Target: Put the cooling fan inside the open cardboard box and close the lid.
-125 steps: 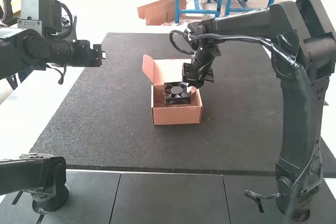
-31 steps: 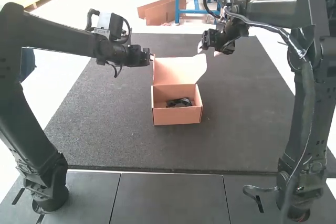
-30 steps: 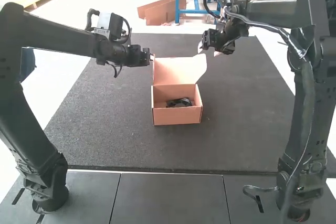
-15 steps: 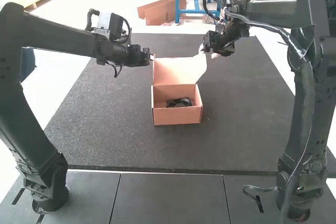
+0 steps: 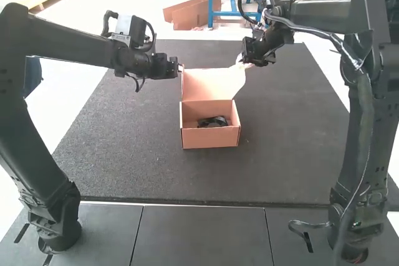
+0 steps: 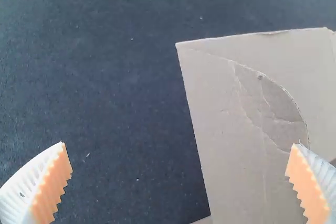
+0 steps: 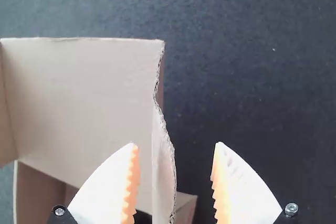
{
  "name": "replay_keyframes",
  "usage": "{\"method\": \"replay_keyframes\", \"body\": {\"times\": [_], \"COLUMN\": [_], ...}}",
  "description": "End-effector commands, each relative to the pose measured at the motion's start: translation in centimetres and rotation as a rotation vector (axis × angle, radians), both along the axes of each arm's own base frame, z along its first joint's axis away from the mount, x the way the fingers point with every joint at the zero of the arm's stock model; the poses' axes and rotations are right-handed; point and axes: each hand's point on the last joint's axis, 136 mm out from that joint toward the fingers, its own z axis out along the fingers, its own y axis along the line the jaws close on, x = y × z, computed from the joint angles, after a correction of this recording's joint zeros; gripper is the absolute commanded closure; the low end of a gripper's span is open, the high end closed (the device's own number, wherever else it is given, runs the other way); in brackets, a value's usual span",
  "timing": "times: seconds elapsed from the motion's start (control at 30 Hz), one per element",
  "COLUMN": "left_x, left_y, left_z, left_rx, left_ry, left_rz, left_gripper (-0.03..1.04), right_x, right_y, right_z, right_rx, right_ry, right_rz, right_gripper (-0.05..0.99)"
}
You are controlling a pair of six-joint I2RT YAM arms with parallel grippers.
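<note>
High view: cooling fan (image 5: 210,120) half hidden behind cardboard box (image 5: 209,136) front wall

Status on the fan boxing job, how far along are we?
Done: the cooling fan lies inside the cardboard box. In hand: the lid stands upright. The right gripper is open with the lid's side edge between its fingers, and the left gripper is open at the lid's other upper corner. Left: fold the lid down and shut the box.
</note>
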Motion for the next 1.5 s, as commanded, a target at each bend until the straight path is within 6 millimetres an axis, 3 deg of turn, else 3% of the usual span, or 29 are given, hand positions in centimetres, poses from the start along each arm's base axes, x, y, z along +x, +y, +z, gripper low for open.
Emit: {"method": "replay_keyframes", "body": {"times": [0.0, 0.23, 0.4, 0.9, 1.47], "left_x": [0.4, 0.3, 0.3, 0.0, -2.0], "left_y": [-0.8, -0.7, -0.7, -0.6, -0.4], "left_z": [1.4, 1.3, 1.2, 1.1, 0.9], "left_rx": [-0.024, -0.023, -0.020, -0.016, 0.000], "left_ry": [-0.025, -0.024, -0.020, -0.005, 0.048], "left_rz": [-0.016, -0.015, -0.015, -0.015, -0.023], "left_gripper": [0.04, 0.04, 0.04, 0.04, 0.04], "right_x": [0.3, 0.3, 0.2, -3.6, -7.4], "right_y": [1.0, 1.1, 1.1, 1.6, 1.5], "right_z": [0.4, 0.3, 0.1, -0.6, -1.8], "right_rx": [0.022, 0.024, 0.026, -0.031, -0.082], "right_ry": [-0.010, -0.004, 0.006, 0.125, 0.203], "right_rz": [0.028, 0.025, 0.026, 0.105, 0.145], "right_gripper": [0.68, 0.87, 0.95, 0.95, 0.95]}}
